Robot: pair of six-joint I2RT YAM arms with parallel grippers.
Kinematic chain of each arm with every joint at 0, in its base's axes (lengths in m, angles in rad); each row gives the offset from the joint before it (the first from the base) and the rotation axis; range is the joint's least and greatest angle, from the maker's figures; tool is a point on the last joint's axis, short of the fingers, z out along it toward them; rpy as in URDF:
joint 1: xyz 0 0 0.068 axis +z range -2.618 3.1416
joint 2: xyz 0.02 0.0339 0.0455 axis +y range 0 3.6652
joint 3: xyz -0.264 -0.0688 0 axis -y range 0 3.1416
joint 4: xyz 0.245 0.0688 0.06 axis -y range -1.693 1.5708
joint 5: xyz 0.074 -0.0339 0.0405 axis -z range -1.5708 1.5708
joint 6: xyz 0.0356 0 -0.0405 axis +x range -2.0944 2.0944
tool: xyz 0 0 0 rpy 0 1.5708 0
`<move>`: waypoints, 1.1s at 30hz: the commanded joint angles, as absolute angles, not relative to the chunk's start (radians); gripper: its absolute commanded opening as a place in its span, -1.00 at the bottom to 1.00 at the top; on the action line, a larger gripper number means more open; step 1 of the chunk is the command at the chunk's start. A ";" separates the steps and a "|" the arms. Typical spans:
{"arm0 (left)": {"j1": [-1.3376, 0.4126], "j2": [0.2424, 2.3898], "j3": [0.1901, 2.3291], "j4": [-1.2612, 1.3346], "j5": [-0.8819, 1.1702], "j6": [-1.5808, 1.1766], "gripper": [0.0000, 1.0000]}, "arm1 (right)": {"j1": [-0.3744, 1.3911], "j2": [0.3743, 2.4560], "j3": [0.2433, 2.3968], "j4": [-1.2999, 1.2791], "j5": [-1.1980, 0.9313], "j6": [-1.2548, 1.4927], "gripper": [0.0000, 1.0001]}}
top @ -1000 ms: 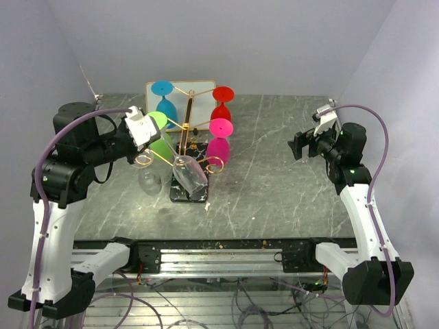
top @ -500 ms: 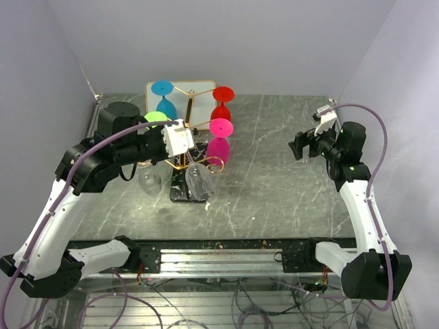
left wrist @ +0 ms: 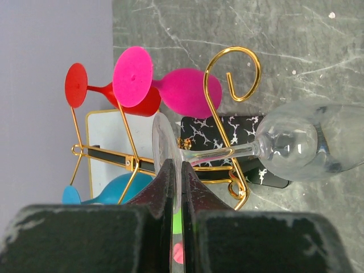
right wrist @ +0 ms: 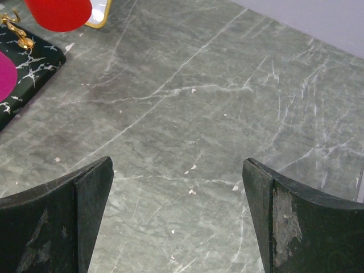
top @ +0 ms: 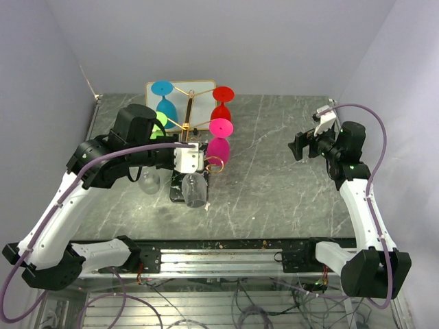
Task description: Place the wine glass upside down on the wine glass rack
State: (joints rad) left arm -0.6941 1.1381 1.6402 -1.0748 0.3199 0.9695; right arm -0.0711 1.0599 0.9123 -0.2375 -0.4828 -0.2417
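My left gripper is shut on the round foot of a clear wine glass. The glass hangs bowl-down over the front of the wine glass rack, whose black marble-look base lies below. In the left wrist view the fingers pinch the foot. The stem runs beside a gold scroll arm to the bowl. I cannot tell if the stem touches the arm. My right gripper is open and empty over bare table.
Blue, red, pink and green glasses hang on the rack. Another clear glass hangs at its front left. A white gold-rimmed tray stands behind. Grey marble table stretches to the right.
My left arm has swung right and forward, bringing the clear glass from a tilt to bowl-down at the rack's front scroll arm. The right arm has not moved.
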 commanded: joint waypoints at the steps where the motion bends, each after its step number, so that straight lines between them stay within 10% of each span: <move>1: -0.716 1.154 1.669 -1.073 0.368 1.089 -0.86 | -0.083 1.070 0.908 -0.240 -0.496 -0.248 0.91; 33: -0.835 1.269 1.575 -0.918 0.355 1.293 -0.86 | -0.086 1.088 0.911 -0.258 -0.517 -0.262 0.92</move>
State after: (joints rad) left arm -0.8185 1.2686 1.5822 -0.9932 0.3405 1.2758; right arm -0.0776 1.0809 0.9123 -0.2592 -0.5045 -0.2489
